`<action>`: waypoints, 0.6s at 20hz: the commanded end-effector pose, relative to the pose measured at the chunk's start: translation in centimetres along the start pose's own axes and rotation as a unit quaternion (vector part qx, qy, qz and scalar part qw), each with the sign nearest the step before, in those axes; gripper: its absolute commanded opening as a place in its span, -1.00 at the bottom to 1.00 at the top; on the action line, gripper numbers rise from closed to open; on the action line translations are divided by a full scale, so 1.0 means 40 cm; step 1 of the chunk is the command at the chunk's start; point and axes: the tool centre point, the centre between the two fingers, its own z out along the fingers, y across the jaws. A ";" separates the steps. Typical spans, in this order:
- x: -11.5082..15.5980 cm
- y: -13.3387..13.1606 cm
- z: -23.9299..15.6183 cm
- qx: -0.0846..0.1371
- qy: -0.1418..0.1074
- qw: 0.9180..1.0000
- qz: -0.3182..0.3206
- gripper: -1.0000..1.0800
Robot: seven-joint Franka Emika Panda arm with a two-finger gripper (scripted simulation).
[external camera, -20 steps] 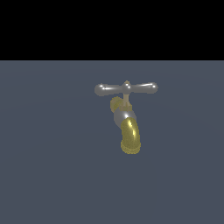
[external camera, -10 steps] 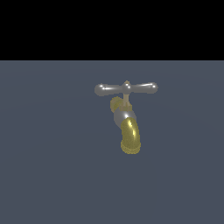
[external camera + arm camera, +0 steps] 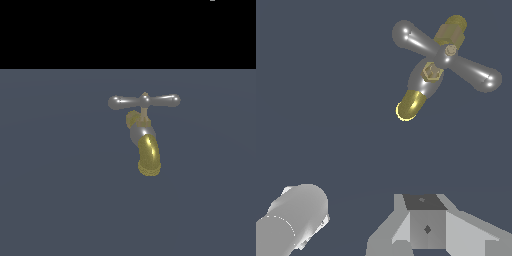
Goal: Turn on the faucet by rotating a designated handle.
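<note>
Faucet [image 3: 145, 142] stands alone on the flat dark grey-blue tabletop [image 3: 55, 200], near the middle of the exterior view. Handle [image 3: 144, 101] sits on top: slim shiny silver crossbar with rounded bulb ends, level, centred on a thin brass stem, wider than the spout. Below it a grey metallic body, then a curved brass-yellow spout [image 3: 149, 156] bending down, with a ribbed-looking tip.

Wrist view looks down on the faucet [image 3: 431, 75]; the handle [image 3: 446, 56] lies diagonal, brass nut at its centre, the spout's open yellow mouth [image 3: 408, 107] pointing toward the camera side. Only the light grey fingers of the hand [image 3: 426, 227] show at the frame edge, well apart from the faucet, touching nothing. Fingers only partly in frame, so cannot tell whether released or clenched. A pale grey rounded cylinder [image 3: 293, 220] sits beside it.
</note>
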 end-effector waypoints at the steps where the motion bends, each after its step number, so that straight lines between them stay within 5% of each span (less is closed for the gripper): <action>1: -0.001 0.024 0.025 0.000 0.000 1.000 -0.029 -1.00; 12: 0.013 0.127 0.130 -0.001 -0.002 0.989 -0.149 -1.00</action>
